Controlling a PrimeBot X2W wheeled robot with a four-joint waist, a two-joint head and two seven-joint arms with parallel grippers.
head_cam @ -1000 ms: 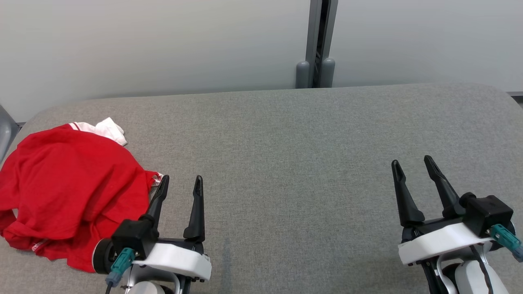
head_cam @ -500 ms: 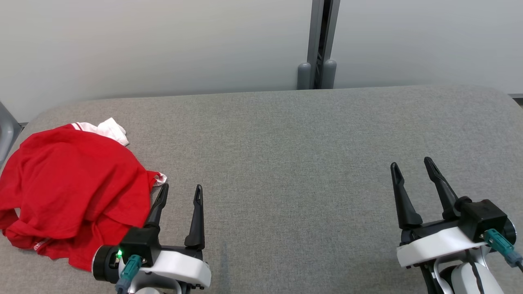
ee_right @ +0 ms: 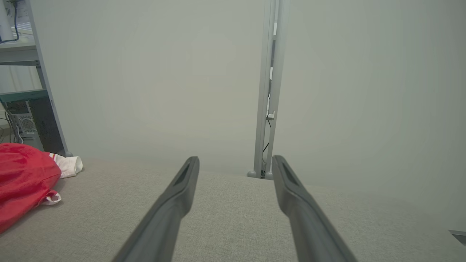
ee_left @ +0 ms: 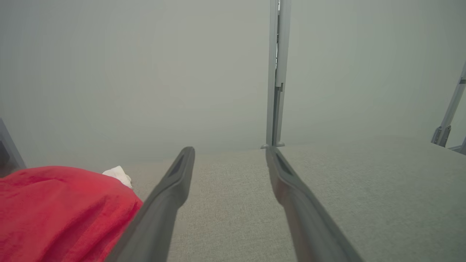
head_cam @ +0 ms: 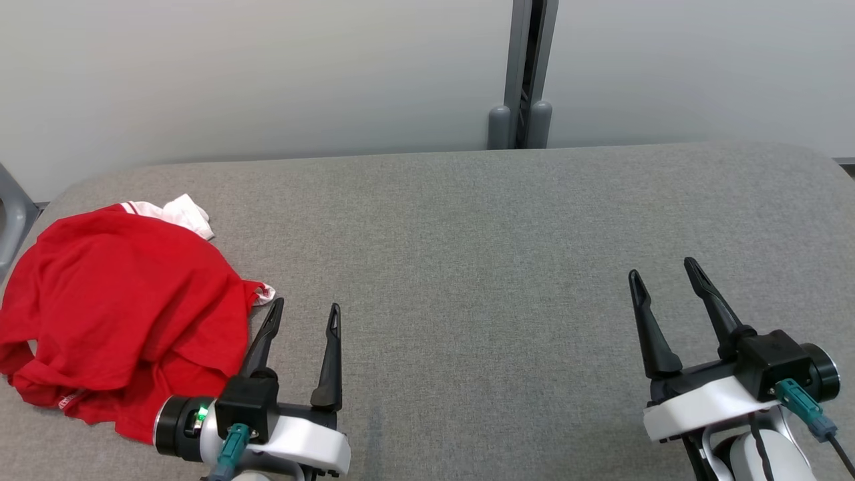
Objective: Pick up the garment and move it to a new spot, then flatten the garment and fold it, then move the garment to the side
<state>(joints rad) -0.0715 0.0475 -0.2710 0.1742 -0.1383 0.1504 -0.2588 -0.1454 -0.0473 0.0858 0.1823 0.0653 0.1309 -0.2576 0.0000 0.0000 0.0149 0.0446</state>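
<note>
A crumpled red shirt (head_cam: 120, 314) lay at 9 o'clock. The left gripper (head_cam: 306, 306) beside it and the right gripper (head_cam: 660, 267) at 4 o'clock pointed to 12, both spread, empty.

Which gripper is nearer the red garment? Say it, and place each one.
Left. The left gripper sits right beside the red garment, open, at its right edge. The right gripper, also open, is far off to the garment's right across the grey table.

Grey fabric tabletop (head_cam: 467, 234), grey post (head_cam: 520, 67) between pale wall panels (head_cam: 267, 67)
</note>
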